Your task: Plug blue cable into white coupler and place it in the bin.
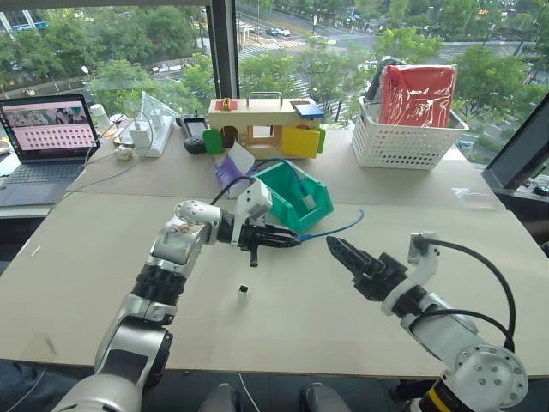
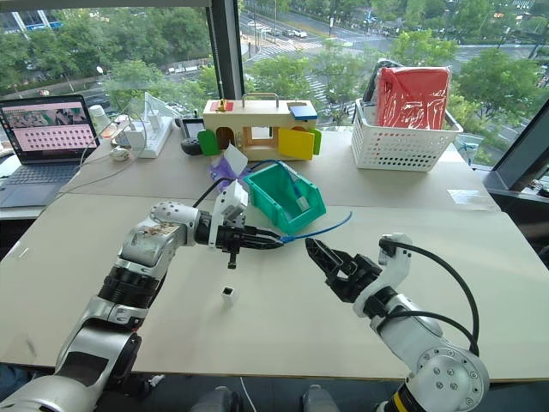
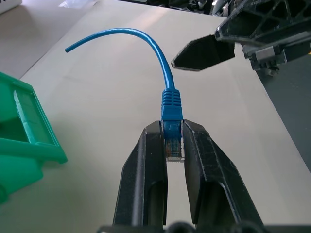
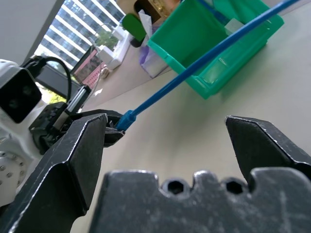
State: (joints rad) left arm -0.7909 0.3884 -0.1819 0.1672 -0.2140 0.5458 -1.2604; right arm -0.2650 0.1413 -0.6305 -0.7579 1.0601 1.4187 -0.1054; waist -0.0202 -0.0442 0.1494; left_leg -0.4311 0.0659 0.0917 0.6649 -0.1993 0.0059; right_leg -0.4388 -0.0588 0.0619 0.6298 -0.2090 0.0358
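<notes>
**Left wrist view: blue plug pinched, coupler alone on the bench**

Left wrist view shows the left gripper [image 3: 174, 145] with its two black jaws pressed onto the small clear plug of the thin bright-blue cable [image 3: 171, 103]; the blue boot sticks out past the tips and the cord arcs away above the pale bench [image 3: 112, 121], its free end in the air.

Nearest the robot in the head views, the tiny white cube-like coupler [image 1: 244, 292] stands by itself on the bench, below the left gripper and apart from both arms, its dark socket facing up. Nothing is plugged into it.

Just beyond, the left gripper [image 1: 287, 240] is held above the bench, pointing toward the robot's right, with the cable trailing off to the right in front of the bin. The right gripper [image 1: 340, 251] faces it from the other side, near but not touching; the right wrist view shows its jaws spread wide with nothing between them.

Behind the left gripper sits the small teal-green plastic bin [image 1: 302, 194] with its sloped, cut-away front.

Farther back stand a wooden toy house with coloured flaps [image 1: 264, 125], a white lattice basket holding a red bag [image 1: 403, 142] and, at the far left, an open laptop [image 1: 47, 137].
</notes>
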